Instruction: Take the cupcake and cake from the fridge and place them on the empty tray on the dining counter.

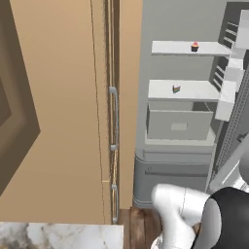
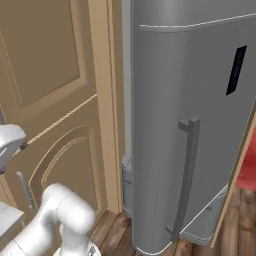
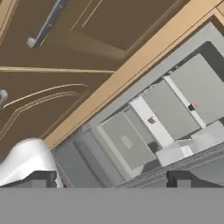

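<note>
The fridge [image 1: 175,160] stands open, its door [image 2: 200,110] swung out to the right. The cupcake [image 1: 195,46], dark wrapper with pink-red frosting, sits on the upper white shelf. The cake [image 1: 176,88], a small layered wedge, rests on the shelf below, above the grey drawer [image 1: 179,125]. In the hand view the cupcake [image 3: 193,106] and the cake [image 3: 151,120] lie far off on their shelves. My gripper [image 3: 114,179] is open, well back from the fridge, with nothing between its fingers. The tray is out of view.
Tall tan cabinet doors [image 1: 63,121] with grey bar handles [image 1: 115,119] flank the fridge on the left. A corner of veined marble countertop [image 1: 58,236] shows at the lower left. The open door's long handle [image 2: 187,175] faces the right base camera. Wooden floor [image 2: 240,225] lies below.
</note>
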You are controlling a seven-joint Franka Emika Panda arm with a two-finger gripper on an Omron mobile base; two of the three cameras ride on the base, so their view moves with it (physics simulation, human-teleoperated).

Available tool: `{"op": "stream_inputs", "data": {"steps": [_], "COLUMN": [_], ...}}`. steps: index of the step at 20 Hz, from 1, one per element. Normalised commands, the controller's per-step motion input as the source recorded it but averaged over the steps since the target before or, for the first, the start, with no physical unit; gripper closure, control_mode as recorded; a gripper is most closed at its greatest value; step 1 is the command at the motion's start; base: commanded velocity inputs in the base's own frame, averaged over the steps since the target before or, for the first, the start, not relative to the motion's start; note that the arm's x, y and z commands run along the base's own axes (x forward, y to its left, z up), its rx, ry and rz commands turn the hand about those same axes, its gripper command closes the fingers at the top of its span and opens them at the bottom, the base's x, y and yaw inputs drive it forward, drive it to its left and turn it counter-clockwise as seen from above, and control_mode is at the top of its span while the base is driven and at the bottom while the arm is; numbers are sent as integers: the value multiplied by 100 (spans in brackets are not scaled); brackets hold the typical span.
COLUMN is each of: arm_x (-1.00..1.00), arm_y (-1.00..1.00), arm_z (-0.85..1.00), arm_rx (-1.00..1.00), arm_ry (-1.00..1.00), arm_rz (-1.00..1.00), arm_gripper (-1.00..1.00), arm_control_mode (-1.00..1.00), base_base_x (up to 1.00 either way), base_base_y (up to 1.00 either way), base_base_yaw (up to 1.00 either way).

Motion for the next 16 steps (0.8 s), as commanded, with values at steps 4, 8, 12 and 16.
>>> {"op": "stream_inputs", "data": {"steps": [4,8,12,16], "arm_x": [86,41,47,70], "arm_y": [11,-48,-42,-7], "arm_z": [0,-6,-4,-4], "arm_rx": [-8,0,0,-1], "arm_ry": [28,1,2,16], "arm_rz": [0,2,2,1], "arm_gripper": [-100,-100,-100,-100], "arm_control_mode": [-100,-100,-100,-100], "base_base_x": [0,0,0,0], "base_base_y": [0,0,0,0], "base_base_yaw": [0,0,0,0]}}
